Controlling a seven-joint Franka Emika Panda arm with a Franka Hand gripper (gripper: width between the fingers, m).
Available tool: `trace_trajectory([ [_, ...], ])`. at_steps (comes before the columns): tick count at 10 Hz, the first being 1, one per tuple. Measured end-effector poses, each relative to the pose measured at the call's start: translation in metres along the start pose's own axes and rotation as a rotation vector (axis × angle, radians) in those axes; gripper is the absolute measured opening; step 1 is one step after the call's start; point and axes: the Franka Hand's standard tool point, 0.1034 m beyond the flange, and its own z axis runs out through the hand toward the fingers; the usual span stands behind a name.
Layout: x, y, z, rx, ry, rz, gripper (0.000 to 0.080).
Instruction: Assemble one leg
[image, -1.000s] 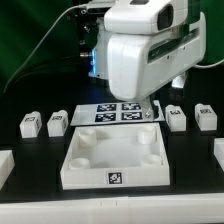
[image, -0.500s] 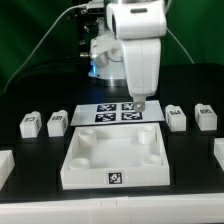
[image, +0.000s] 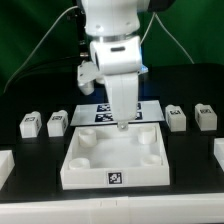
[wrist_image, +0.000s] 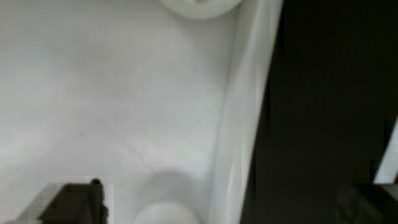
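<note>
The nearest leg (image: 58, 122) stands untouched on the table (image: 190, 170), beside the white panel (image: 115, 160) at the exterior view's left; more like it flank the panel on both sides; my gripper (image: 122, 124) hangs over the panel's back rim, fingers (wrist_image: 75, 203) spread, gripping nothing; the marker board (image: 95, 113) lies behind.

I have the large white square plastic panel (image: 112, 165) lying at the front middle of the black table (image: 40, 205). The thin flat white marker board (image: 152, 108) lies just behind it. Two small white plastic legs (image: 29, 124) (image: 58, 122) sit at the exterior view's left of the board and two more (image: 176, 117) (image: 205, 117) at its right. The gripper (image: 121, 124) hangs over the panel's rear edge.
</note>
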Motion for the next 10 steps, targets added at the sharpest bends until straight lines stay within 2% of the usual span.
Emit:
trace_trajectory([
  [2,-0.009,0.003,0.012,0.015,0.007,0.023,0.0649],
  [4,-0.008,0.004,0.023,0.030,0.013,0.041,0.0649],
  [5,-0.008,0.004,0.024,0.032,0.013,0.042,0.0649],
  [6,-0.008,0.003,0.024,0.032,0.013,0.042,0.0556],
  [7,-0.008,0.003,0.024,0.033,0.013,0.042,0.0556],
  [8,-0.008,0.003,0.024,0.033,0.013,0.042,0.0376],
  [9,-0.008,0.003,0.025,0.034,0.014,0.042,0.0376],
  [10,-0.008,0.003,0.025,0.034,0.014,0.042,0.0150],
])
